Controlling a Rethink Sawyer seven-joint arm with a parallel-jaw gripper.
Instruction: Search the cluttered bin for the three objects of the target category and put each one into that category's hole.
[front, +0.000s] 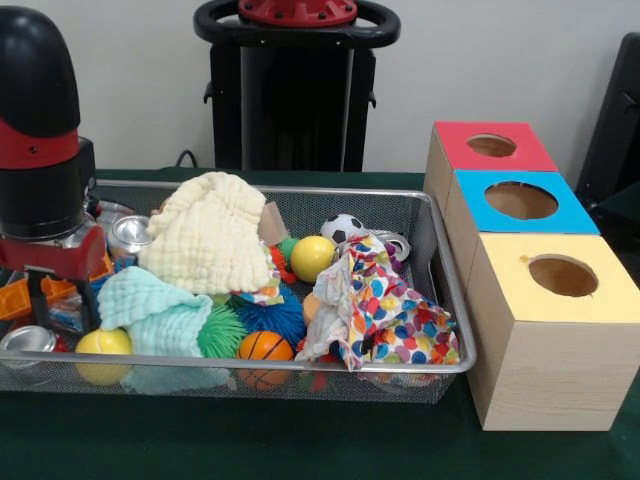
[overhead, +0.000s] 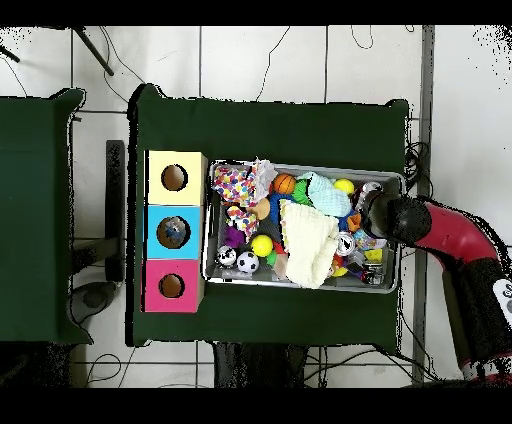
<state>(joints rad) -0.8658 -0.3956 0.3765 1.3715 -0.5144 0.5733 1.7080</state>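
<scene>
The silver wire-mesh bin (front: 300, 192) is full of toys and cloths; it also shows in the overhead view (overhead: 300, 287). My gripper (front: 64, 305) is lowered into the bin's left end, its two black fingers (front: 40, 300) standing apart. A crinkly blue and white packet (front: 68, 314) shows partly between them; I cannot tell if they touch it. In the overhead view the arm (overhead: 440, 230) covers the gripper and part of that end of the bin. Another shiny, colourful packet shows beside the arm there. The red box (front: 490, 150), blue box (front: 520, 200) and yellow box (front: 560, 275) each have a round hole on top.
A cream cloth (front: 210, 235), mint cloth (front: 150, 305) and patterned cloth (front: 385, 310) cover much of the bin. Shiny cans (front: 128, 235) (front: 25, 340) and an orange toy (front: 22, 295) lie beside the gripper. Balls and spiky balls (front: 275, 315) fill the middle. The boxes stand right of the bin.
</scene>
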